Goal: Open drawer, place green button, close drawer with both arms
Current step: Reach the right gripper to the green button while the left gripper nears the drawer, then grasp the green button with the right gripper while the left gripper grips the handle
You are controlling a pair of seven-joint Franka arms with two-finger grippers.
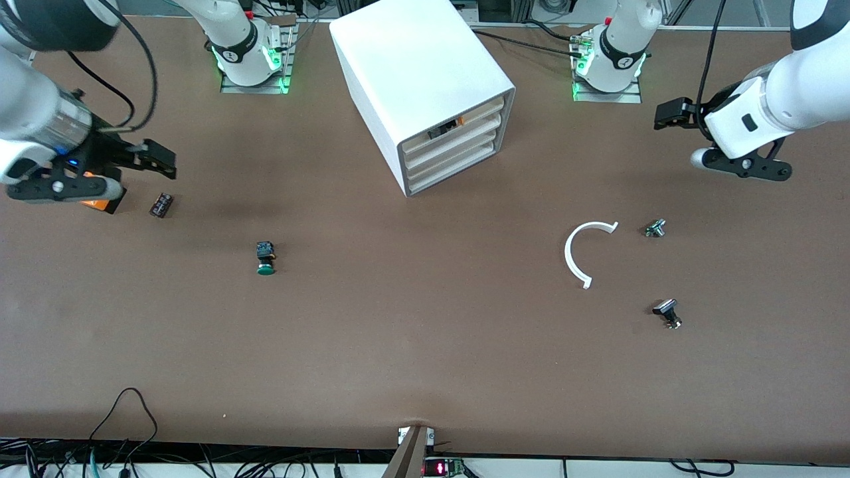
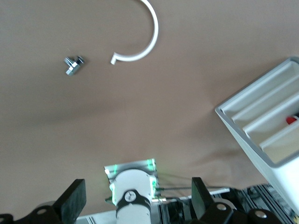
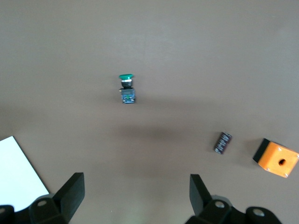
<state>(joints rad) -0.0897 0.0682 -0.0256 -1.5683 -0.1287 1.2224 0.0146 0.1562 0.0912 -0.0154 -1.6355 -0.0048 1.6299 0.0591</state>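
Note:
The white cabinet (image 1: 425, 79) stands between the two arm bases. Its stacked drawers face the front camera and the left arm's end. The lowest drawer (image 1: 455, 174) sits flush with the ones above it. The green-capped button (image 1: 265, 258) lies on its side on the table, toward the right arm's end and nearer the front camera than the cabinet. It also shows in the right wrist view (image 3: 126, 88). My right gripper (image 1: 63, 191) is open and empty, up over the orange box. My left gripper (image 1: 742, 167) is open and empty, up over the table's left-arm end.
An orange box with a hole (image 3: 275, 157) and a small black cylinder (image 1: 161, 204) lie under and beside the right gripper. A white C-shaped ring (image 1: 584, 255) and two small black-silver knobs (image 1: 655, 228) (image 1: 668, 313) lie toward the left arm's end. The top drawer shows an orange-black piece (image 1: 451, 125).

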